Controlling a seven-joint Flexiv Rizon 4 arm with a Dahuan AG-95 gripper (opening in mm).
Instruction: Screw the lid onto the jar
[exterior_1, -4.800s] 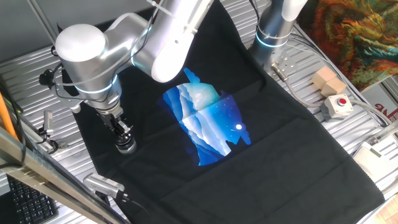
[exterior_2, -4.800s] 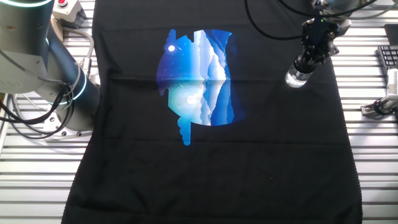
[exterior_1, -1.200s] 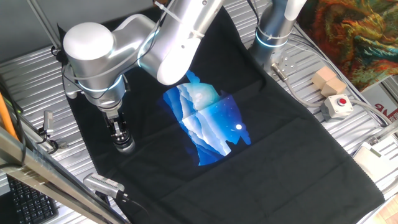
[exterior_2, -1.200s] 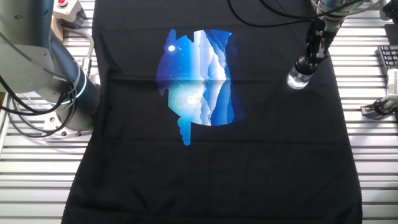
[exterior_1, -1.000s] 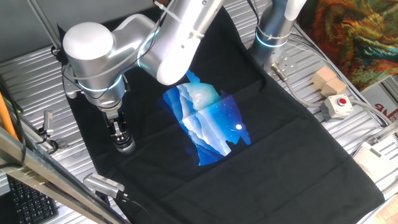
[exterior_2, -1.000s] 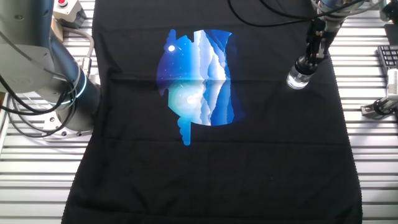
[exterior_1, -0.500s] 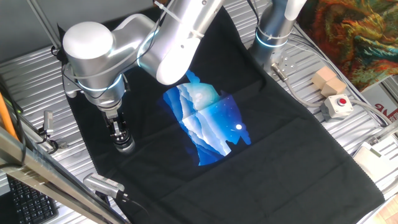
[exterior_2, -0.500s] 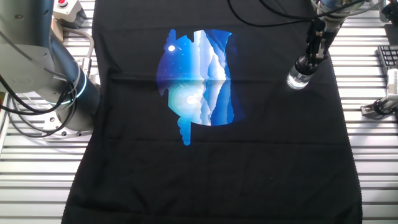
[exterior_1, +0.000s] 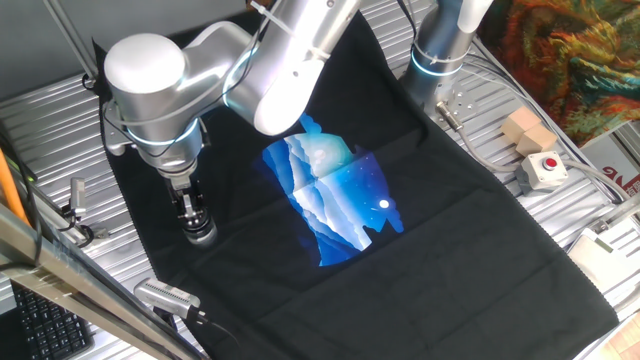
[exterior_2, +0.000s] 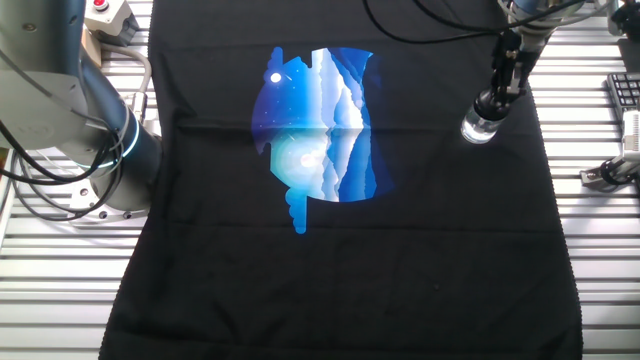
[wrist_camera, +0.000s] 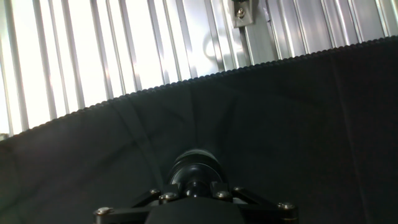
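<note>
Hand view: gripper (wrist_camera: 194, 186) at bottom centre, fingers closed on dark round lid (wrist_camera: 196, 163). Black cloth (wrist_camera: 298, 118) fills lower frame. Ribbed metal table (wrist_camera: 93, 50) across top, bracket (wrist_camera: 244, 12) upper centre-right.

One jar (exterior_2: 478, 127) hangs directly under the gripper (exterior_2: 492, 102), with one lid (wrist_camera: 194, 167) on top of it between the fingers. One black cloth (exterior_2: 400, 250) lies beneath. Far from the gripper sit one red-buttoned box (exterior_1: 543, 168) and two wooden blocks (exterior_1: 526, 129).
</note>
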